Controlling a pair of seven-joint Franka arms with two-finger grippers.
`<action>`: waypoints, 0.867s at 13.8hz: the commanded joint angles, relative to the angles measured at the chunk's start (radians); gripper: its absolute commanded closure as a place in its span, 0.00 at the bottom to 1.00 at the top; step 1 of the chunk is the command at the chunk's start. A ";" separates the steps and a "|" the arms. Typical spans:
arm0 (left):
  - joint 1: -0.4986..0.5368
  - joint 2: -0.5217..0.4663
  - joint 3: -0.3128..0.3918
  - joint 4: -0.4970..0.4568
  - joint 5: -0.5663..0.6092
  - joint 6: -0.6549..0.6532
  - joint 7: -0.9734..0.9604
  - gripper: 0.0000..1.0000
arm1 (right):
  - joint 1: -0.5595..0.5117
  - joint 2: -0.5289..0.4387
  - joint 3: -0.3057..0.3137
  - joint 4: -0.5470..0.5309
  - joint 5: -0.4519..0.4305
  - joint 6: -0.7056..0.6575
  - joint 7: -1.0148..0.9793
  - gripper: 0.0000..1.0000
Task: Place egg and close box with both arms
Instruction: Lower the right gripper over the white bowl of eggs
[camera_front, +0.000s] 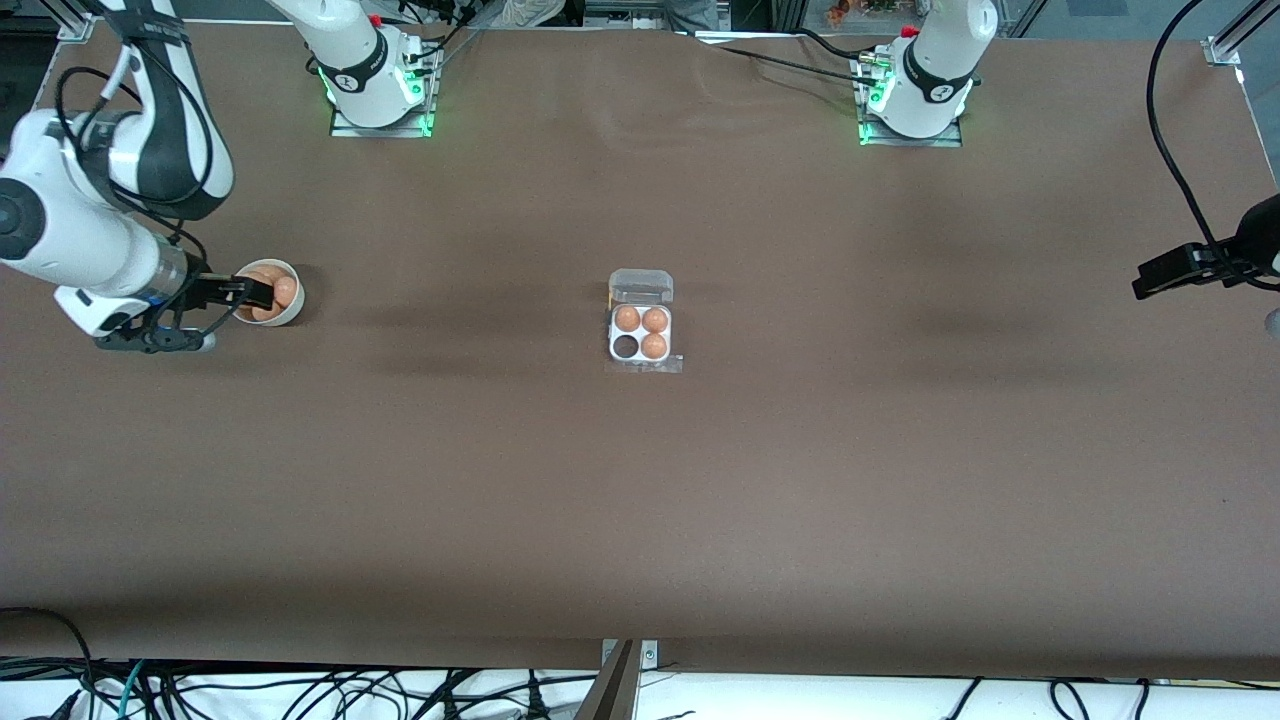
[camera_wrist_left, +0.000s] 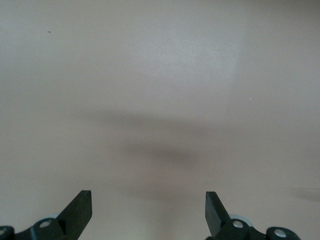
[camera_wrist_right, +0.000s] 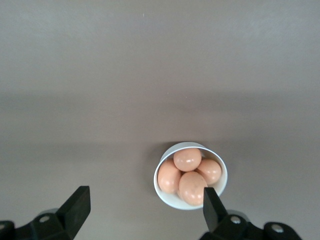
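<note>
Front view: box sits mid-table on the brown table, clear lid flipped open at the edge nearer the robot bases. White tray holds three brown eggs; the fourth cell, on the side toward the right arm's end and nearer the camera, is dark and empty. White bowl of brown eggs stands well apart from the box, toward the right arm's end of the table. Right gripper is over the bowl, black fingers across its rim. Left gripper hangs over bare table well apart from the box, toward the left arm's end; left arm waits.

Left wrist view: left gripper fingers spread wide, nothing between them, only bare table below.

Right wrist view: right gripper fingers spread wide, gripping nothing. Bowl with four eggs below, one fingertip overlapping its rim.
</note>
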 joint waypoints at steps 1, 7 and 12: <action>0.009 0.012 -0.005 0.031 -0.021 -0.007 0.002 0.00 | -0.003 -0.050 -0.027 -0.133 -0.018 0.139 -0.008 0.00; 0.009 0.013 -0.005 0.031 -0.012 -0.007 0.011 0.00 | -0.003 -0.044 -0.107 -0.294 -0.018 0.354 -0.109 0.00; 0.006 0.016 -0.005 0.031 -0.011 -0.007 0.013 0.00 | -0.003 -0.029 -0.138 -0.351 -0.018 0.432 -0.152 0.00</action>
